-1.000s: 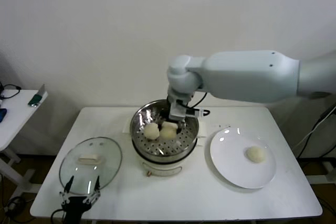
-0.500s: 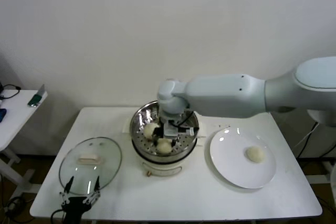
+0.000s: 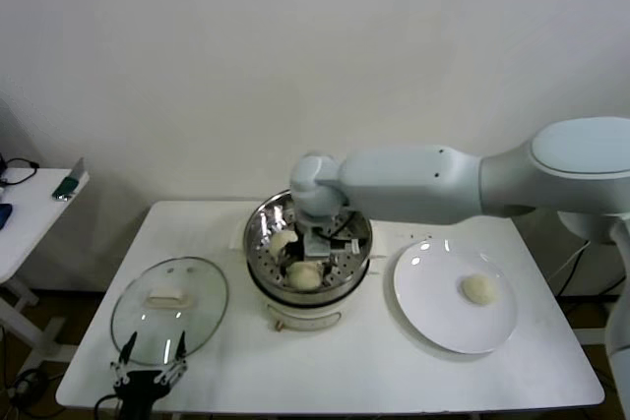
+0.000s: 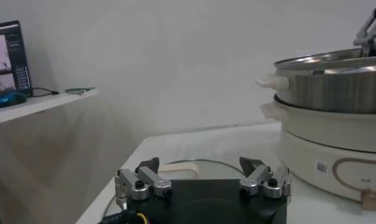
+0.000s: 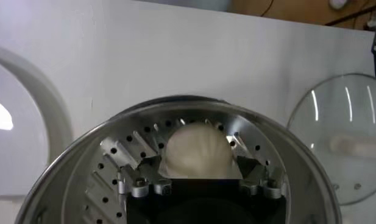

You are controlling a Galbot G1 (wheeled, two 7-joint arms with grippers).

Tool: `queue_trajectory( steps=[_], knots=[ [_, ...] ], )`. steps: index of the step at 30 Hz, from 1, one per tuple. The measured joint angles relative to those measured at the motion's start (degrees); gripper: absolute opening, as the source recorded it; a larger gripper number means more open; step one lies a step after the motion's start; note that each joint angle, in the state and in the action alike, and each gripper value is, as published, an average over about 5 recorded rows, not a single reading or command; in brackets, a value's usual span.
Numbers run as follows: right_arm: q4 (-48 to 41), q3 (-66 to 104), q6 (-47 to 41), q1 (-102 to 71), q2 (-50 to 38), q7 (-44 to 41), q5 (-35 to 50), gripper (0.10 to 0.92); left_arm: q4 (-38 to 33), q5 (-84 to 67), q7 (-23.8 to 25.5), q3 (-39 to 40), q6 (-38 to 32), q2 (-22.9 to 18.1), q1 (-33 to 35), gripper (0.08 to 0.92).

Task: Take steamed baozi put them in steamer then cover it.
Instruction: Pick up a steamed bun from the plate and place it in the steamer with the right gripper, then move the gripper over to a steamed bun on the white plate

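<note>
The steamer (image 3: 258,261) stands mid-table on its white base; it also shows in the left wrist view (image 4: 334,85) and the right wrist view (image 5: 84,176). My right gripper (image 3: 309,261) reaches down into it, open around a steamed baozi (image 3: 303,276) low over the perforated tray; in the right wrist view the gripper (image 5: 198,165) has a finger on each side of that bun (image 5: 197,146). A second baozi (image 3: 283,240) lies in the steamer's left part. Another baozi (image 3: 479,288) lies on the white plate (image 3: 433,317). My left gripper (image 3: 150,356) waits open at the table's front left (image 4: 200,167).
The round glass lid (image 3: 169,302) with its cream handle lies flat on the table left of the steamer, just beyond my left gripper; it also shows in the right wrist view (image 5: 343,146). A small side table (image 3: 30,204) stands at far left.
My right gripper has moved down and toward the front of the steamer, carrying the baozi from beside the left bun to the front part of the tray. The left arm has not moved.
</note>
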Motion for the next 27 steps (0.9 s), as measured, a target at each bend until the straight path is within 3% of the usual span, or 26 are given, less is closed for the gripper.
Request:
queue_trajectory(
  steps=[12,19,27],
  knots=[
    [-5.4,-3.1,-1.9,8.3,-7.2,-6.1,16.5,0.823,0.5,0.1,0.0,0.3,-0.2,0.0,-0.4,0.823],
    [-5.1,-9.5,-12.6,11.4,-17.2,-6.7,25.2,0.823,0.7,-0.3,0.1,0.3,0.2,0.0,-1.2,0.823],
    [-3.1,-13.7,-25.7,9.8,-29.1,-3.3,27.4,0.823,0.5,-0.4,0.3,0.5,0.7,-0.2,-1.8,0.823]
  ],
)
